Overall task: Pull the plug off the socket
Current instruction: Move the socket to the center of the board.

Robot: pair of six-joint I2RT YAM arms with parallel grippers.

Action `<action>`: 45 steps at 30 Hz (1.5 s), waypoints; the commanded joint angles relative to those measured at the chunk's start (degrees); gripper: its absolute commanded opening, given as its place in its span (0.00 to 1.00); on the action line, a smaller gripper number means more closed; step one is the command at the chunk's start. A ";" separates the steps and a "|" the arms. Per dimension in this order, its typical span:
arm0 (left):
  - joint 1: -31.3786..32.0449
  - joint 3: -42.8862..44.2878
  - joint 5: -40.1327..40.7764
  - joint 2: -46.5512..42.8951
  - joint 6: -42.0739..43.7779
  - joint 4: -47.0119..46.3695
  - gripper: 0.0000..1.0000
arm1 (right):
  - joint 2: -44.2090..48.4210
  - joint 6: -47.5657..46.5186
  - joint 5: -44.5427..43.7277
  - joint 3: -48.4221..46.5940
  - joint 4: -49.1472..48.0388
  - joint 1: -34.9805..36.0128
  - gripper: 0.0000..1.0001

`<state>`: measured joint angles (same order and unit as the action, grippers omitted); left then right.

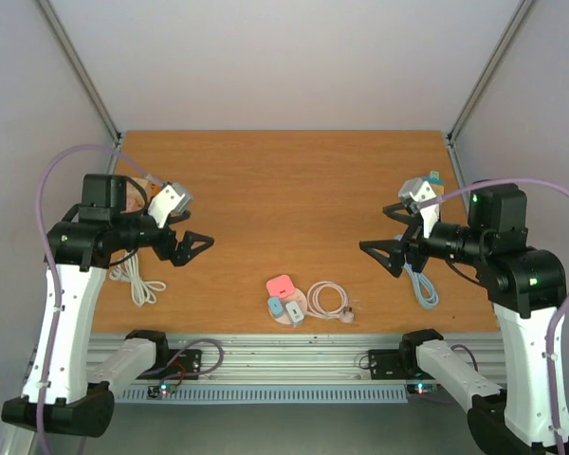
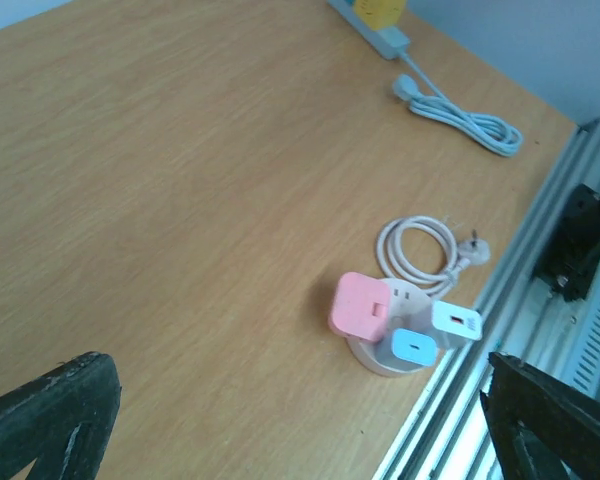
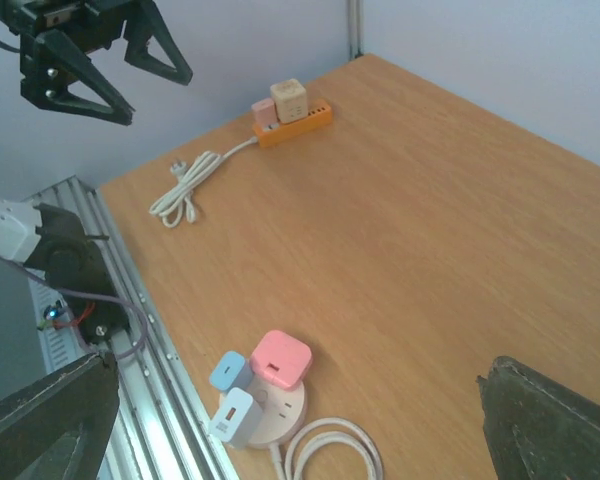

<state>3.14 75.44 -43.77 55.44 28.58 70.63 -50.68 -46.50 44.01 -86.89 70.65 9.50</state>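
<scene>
A round pale socket (image 1: 286, 309) lies near the table's front edge with three plugs in it: a pink plug (image 1: 281, 286), a blue plug (image 1: 276, 307) and a white plug (image 1: 295, 314). Its coiled cable (image 1: 328, 300) rests just to its right. My left gripper (image 1: 195, 248) hovers open, well to the socket's left, nothing between its fingers. My right gripper (image 1: 377, 258) hovers open to the socket's right, also holding nothing. The left wrist view shows the socket (image 2: 380, 362) and the pink plug (image 2: 360, 305) ahead of the jaws. The right wrist view shows the socket (image 3: 292, 408) and the pink plug (image 3: 281, 358) below.
An orange power strip (image 3: 292, 120) carrying small blocks lies at the left, its white cable (image 1: 137, 282) bundled in front. A grey strip with a pale blue cable (image 1: 423, 286) lies at the right. A metal rail (image 1: 284, 360) runs along the near edge.
</scene>
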 commanded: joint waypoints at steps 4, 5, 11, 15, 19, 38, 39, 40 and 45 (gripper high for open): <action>-0.46 1.70 11.42 2.76 -9.09 -11.11 0.99 | -3.61 3.23 -3.42 -0.84 -4.15 0.60 0.98; -0.48 1.68 13.64 3.20 -9.97 -12.10 0.99 | -4.01 2.51 -5.10 0.06 -5.00 0.61 0.99; -0.59 3.02 27.21 8.36 -13.05 -14.16 0.99 | -8.30 -0.69 -16.79 6.73 -8.74 0.73 0.99; -1.65 0.37 34.56 10.60 -14.34 -18.57 0.99 | -9.93 -1.24 -19.97 12.07 -12.07 0.77 0.98; -8.11 -0.72 34.98 14.29 -17.40 -20.27 0.99 | -11.70 -1.78 -22.71 16.52 -14.89 0.86 0.98; -25.51 -6.97 37.47 29.33 -14.91 -33.44 0.99 | -16.42 -2.09 -23.70 21.44 -19.71 0.96 0.99; -25.54 -6.44 37.60 30.59 -14.81 -33.59 0.99 | -16.31 -2.18 -23.67 21.89 -20.13 0.96 0.99; -25.55 -5.96 37.61 31.73 -14.71 -33.71 0.99 | -16.30 -2.31 -23.77 22.33 -20.46 0.96 0.98; -25.54 -4.20 37.23 37.20 -15.67 -35.55 0.96 | -16.37 -2.63 -23.65 24.16 -21.66 0.96 0.98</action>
<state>-22.15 68.69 -6.17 89.56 12.56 39.46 -67.46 -48.03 20.60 -63.77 51.00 10.20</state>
